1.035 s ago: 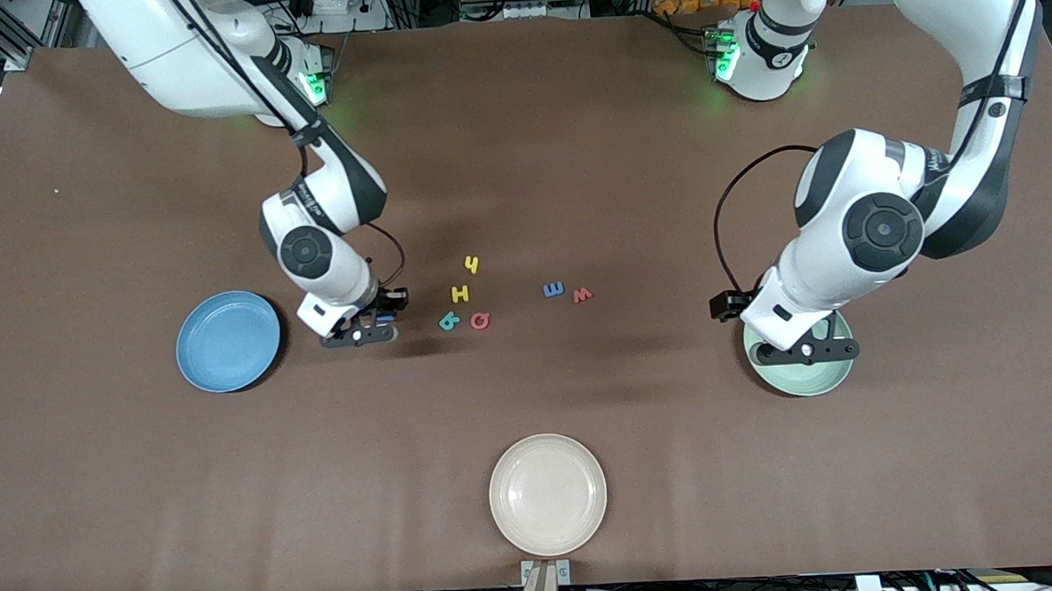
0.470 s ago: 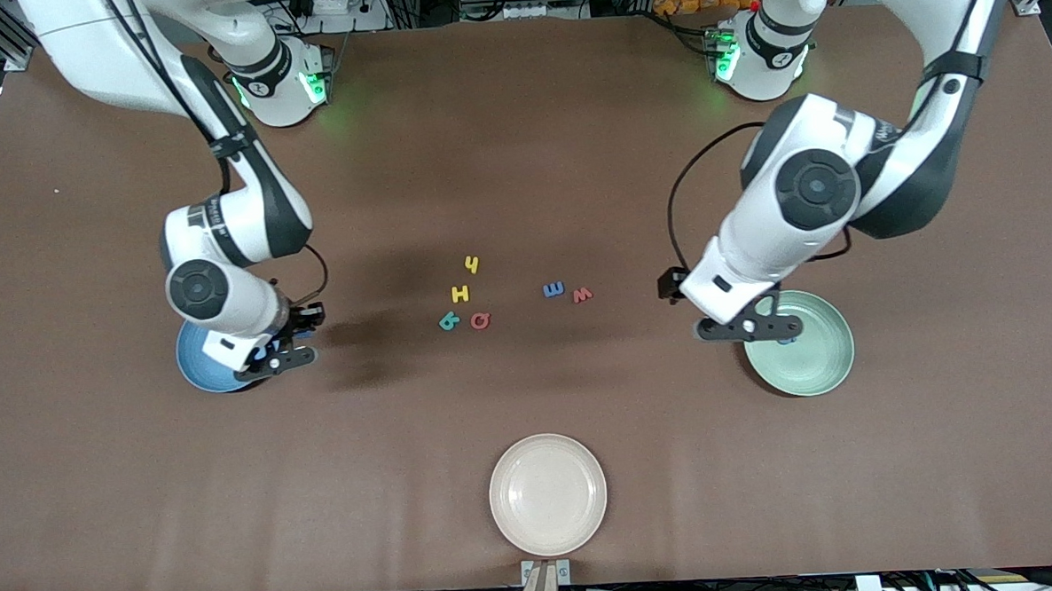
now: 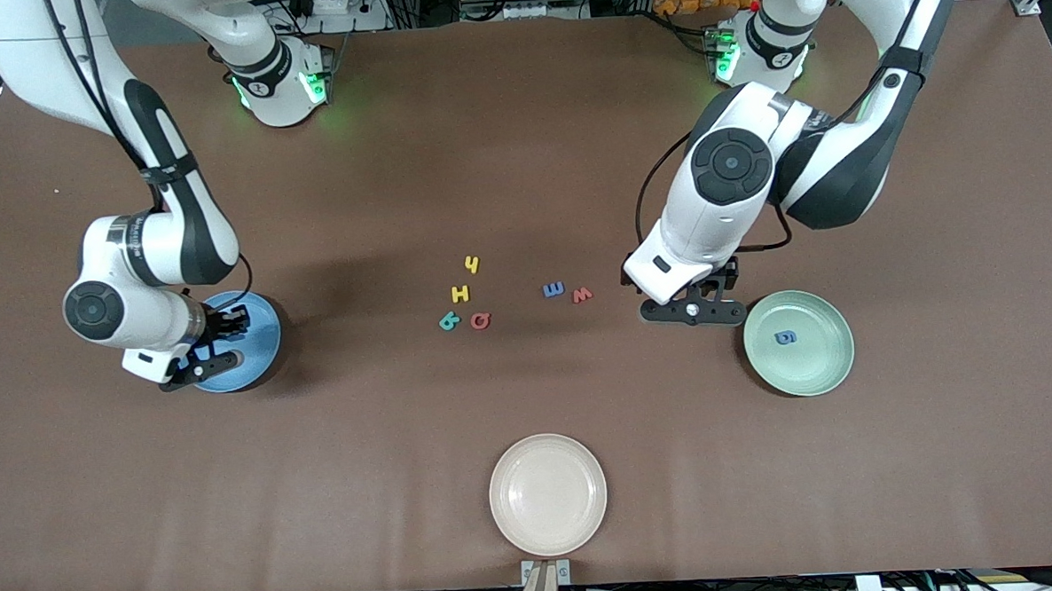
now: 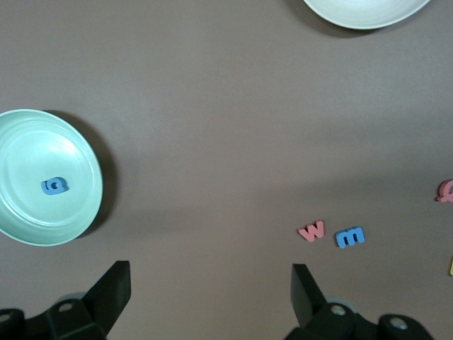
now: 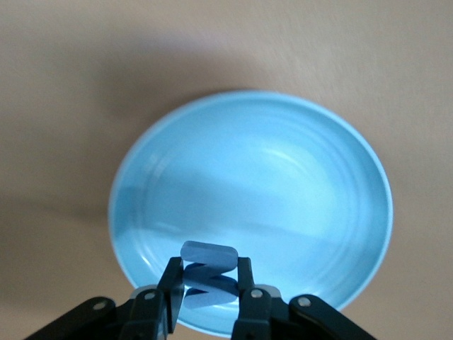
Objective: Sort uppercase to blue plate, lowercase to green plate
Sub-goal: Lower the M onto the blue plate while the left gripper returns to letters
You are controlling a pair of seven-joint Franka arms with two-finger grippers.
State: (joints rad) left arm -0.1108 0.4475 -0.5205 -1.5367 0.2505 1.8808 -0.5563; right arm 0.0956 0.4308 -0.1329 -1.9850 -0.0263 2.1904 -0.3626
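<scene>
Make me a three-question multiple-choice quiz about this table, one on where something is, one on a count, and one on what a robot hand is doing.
1. Where does the blue g lie?
A. in the green plate
B. in the cream plate
C. on the bare table

2. How many letters lie loose on the table between the arms?
A. four
B. six
C. eight

3. What is the right gripper doing?
A. hanging open
B. shut on a blue letter over the blue plate
C. pressing on the cream plate

Answers: 1 A, the g sits inside the green rim. 2 B, two yellow, one teal, two red and one blue are out there. 3 B, the right wrist view shows the letter pinched between its fingers above the blue plate.
</scene>
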